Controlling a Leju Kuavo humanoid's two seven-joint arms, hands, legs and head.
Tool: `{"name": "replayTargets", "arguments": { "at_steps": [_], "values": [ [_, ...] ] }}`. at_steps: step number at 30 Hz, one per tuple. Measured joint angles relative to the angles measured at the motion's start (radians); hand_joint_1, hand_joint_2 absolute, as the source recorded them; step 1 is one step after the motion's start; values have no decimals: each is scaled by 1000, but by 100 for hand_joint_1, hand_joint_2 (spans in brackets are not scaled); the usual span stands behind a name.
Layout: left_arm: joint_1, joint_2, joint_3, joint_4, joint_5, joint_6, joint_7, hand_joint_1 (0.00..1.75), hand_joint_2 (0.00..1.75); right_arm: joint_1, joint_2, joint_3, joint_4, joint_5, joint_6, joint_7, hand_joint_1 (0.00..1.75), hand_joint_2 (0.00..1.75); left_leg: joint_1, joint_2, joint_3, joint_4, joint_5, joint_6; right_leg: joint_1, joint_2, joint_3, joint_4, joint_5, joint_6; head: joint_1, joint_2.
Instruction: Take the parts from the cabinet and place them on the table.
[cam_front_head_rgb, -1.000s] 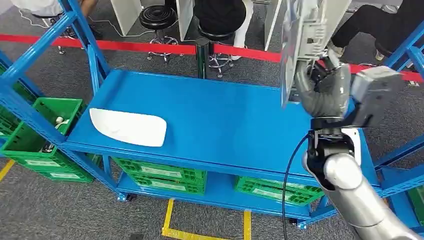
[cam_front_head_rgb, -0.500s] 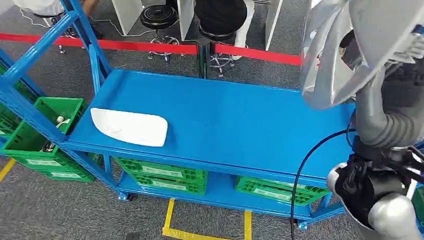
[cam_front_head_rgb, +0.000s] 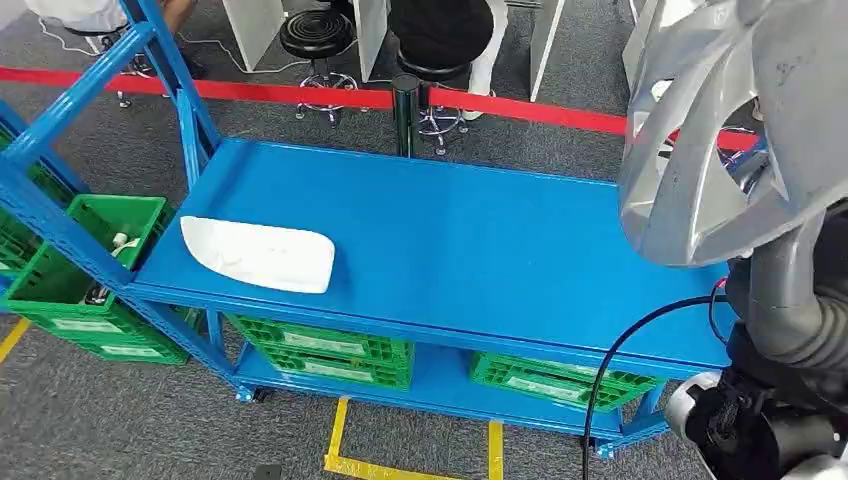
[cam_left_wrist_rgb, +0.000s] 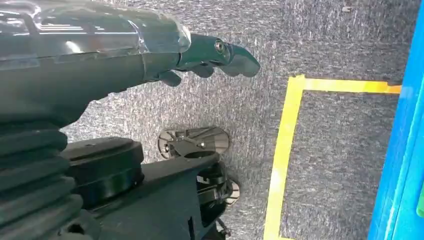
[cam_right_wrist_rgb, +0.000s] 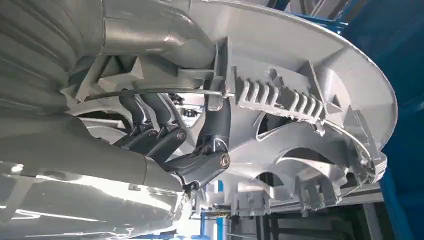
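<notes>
Since a second ago my right arm has swung the silver ribbed part (cam_front_head_rgb: 720, 130) closer to my head camera, so that it now looms large at the upper right, above the right end of the blue table (cam_front_head_rgb: 450, 240). My right hand (cam_right_wrist_rgb: 195, 155) holds this part: in the right wrist view its dark fingers (cam_right_wrist_rgb: 150, 137) reach through the openings of the part's ribbed inner face and curl around its spokes. My left hand (cam_left_wrist_rgb: 210, 55) hangs beside my body over the grey carpet (cam_left_wrist_rgb: 325, 40), its fingers extended and only slightly curled, with nothing in them.

A white curved part (cam_front_head_rgb: 258, 254) lies flat on the left of the table top, near the front edge, unmoved. Left of the table, a green crate (cam_front_head_rgb: 75, 270) sits in the blue rack (cam_front_head_rgb: 60, 120); small items lie inside it, too small to identify. Further green crates (cam_front_head_rgb: 320, 352) stand on the table's lower shelf, their contents hidden. A red barrier tape (cam_front_head_rgb: 300, 94) runs behind the table, with stools (cam_front_head_rgb: 318, 40) beyond it.
</notes>
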Motion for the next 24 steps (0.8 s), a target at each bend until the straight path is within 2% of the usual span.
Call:
{"name": "replayTargets", "arguments": {
  "at_steps": [12,19,24],
  "values": [
    [0,0,0,0,-11,-5,3,0,175,66,9,3,-21,4,1,-33,175,175,0,7,0,0,-1,2,0,2,0,0,0,0,0,0],
    [0,0,2,0,39,-45,-53,0,175,133,18,22,-12,30,1,-47,175,175,-1,9,0,1,-3,3,-1,2,0,-1,0,0,0,0],
    [0,3,8,0,34,-32,-43,0,175,191,42,38,9,-2,1,-116,175,175,-8,12,1,1,-6,9,-5,2,0,-1,0,5,-1,0]
  ]
}}
